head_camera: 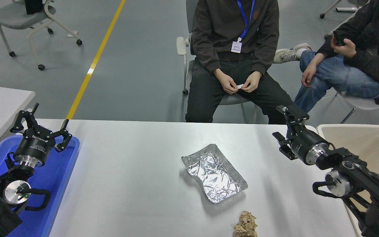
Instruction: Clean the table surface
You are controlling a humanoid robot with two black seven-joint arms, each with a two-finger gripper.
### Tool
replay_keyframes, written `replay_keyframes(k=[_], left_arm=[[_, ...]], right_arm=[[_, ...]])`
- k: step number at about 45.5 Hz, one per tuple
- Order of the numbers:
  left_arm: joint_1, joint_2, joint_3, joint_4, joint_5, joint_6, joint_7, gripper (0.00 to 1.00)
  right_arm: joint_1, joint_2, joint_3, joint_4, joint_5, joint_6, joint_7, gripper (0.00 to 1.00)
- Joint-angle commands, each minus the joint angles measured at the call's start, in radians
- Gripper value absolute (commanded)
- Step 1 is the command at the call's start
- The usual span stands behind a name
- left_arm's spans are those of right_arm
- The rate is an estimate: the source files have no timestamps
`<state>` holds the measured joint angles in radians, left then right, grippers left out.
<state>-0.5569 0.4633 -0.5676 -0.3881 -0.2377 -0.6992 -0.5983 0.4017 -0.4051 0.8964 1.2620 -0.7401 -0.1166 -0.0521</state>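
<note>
Currently the open, empty black right gripper (286,133) could crush the crumpled silver foil tray (214,173) lying to its left if it closes hard.

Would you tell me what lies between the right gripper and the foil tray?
In the head view, only bare table surface separates right gripper from foil tray.

Cut off at the edges, or covered by the arms

The paper wad (245,225) runs off the bottom edge; the beige bin (367,141) leaves the right edge, partly behind the right arm. The blue tray (59,174) at lower left is largely covered by the left arm. Both seated people are cropped at the top.
</note>
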Motion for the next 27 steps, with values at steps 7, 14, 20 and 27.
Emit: replay_keyframes(k=[7,14,20,27], left_arm=[[0.000,0.000,0.000,0.000,0.000,0.000,0.000,1.00],[0.000,0.000,0.000,0.000,0.000,0.000,0.000,1.00],[0.000,0.000,0.000,0.000,0.001,0.000,0.000,1.00],[0.000,0.000,0.000,0.000,0.000,0.000,0.000,1.00]], right_arm=[[0.072,-0.106,-0.197,0.033,-0.016,0.023,-0.037,1.00],[0.198,-0.190,-0.411,0.036,-0.019,0.046,-0.043,1.00],[0.336,-0.233,-0.615,0.040,-0.015,0.043,-0.067,1.00],[0.428,-0.238,-0.737,0.037,-0.041,0.057,-0.130,1.00]])
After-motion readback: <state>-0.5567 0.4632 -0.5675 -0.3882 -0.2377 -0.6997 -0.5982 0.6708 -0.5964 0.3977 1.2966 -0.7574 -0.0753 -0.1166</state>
